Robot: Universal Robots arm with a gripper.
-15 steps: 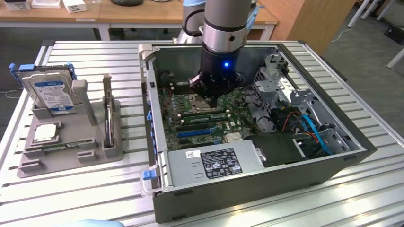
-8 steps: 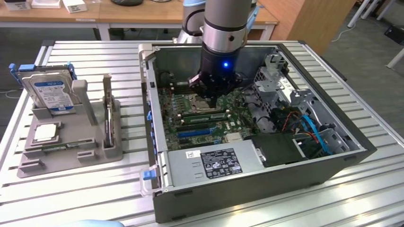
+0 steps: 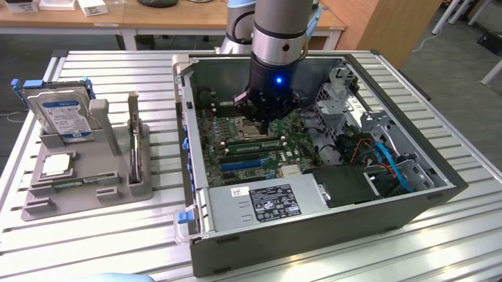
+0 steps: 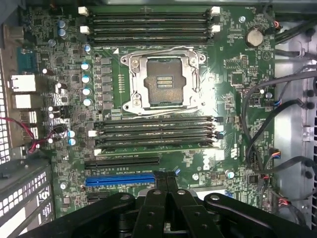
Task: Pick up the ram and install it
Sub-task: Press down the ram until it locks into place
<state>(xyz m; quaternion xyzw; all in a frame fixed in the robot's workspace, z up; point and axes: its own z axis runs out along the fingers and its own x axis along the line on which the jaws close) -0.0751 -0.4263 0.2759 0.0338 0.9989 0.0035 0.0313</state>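
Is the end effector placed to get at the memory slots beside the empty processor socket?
Probably yes. The end effector hangs, shut, inside the open case just above the motherboard, and nothing lies between it and the memory slots; the cables run off to one side.

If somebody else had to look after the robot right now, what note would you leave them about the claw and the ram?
Claw: shut, nothing between its fingers, low over the motherboard inside the open computer case.
Ram: a green stick lies in a memory slot beside the empty processor socket, just ahead of the claw.
Other parts: the hard drive and the processor chip sit in the grey holder outside the case.
Done: the ram looks picked up and put in its slot.
Left: it is unclear whether the ram is pushed fully home, so that needs checking.
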